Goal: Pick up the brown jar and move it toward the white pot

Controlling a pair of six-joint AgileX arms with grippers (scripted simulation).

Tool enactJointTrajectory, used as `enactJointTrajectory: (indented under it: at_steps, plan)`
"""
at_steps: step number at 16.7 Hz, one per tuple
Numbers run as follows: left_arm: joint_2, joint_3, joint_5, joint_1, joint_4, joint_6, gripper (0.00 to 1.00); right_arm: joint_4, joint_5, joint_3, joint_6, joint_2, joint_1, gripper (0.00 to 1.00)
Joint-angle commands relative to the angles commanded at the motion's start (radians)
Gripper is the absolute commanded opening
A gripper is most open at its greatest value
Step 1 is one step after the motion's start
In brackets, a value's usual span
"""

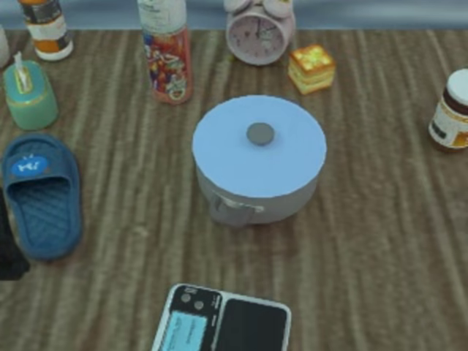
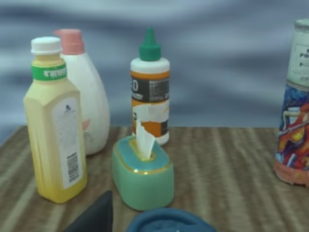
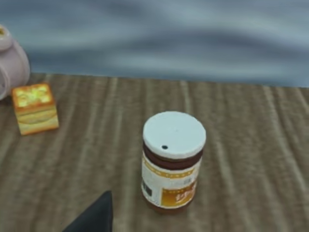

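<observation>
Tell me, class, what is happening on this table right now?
Nothing is being handled yet. The small brown jar with a white lid stands upright on its own at the right edge of the wooden table, apart from the large white pot with a flat pale lid in the middle. The right wrist camera looks down on the jar, so the right arm seems to be nearing it. Only the left gripper appears from above.

Top camera is looking straight down, white pot (image 1: 259,157) centred. Left wrist camera is facing low across the tissue box (image 2: 143,180) (image 1: 30,95). Right wrist camera is looking down closely at the brown jar (image 3: 173,161) (image 1: 453,111), right of the pot.
</observation>
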Motion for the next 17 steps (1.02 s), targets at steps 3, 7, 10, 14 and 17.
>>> enactJointTrajectory:
  at_steps: [3,7,10,14,17]
  plan:
    - [0.000,0.000,0.000,0.000,0.000,0.000,1.00,-0.189,0.005,0.295,-0.031,0.280,-0.006,1.00]
    - [0.000,0.000,0.000,0.000,0.000,0.000,1.00,-0.467,0.010,0.725,-0.082,0.696,-0.010,1.00]
    - [0.000,0.000,0.000,0.000,0.000,0.000,1.00,-0.679,0.011,1.057,-0.125,1.017,-0.009,1.00]
    - [0.000,0.000,0.000,0.000,0.000,0.000,1.00,-0.941,0.011,1.480,-0.182,1.425,-0.006,1.00]
    - [0.000,0.000,0.000,0.000,0.000,0.000,1.00,-1.108,0.010,1.763,-0.222,1.694,-0.003,1.00]
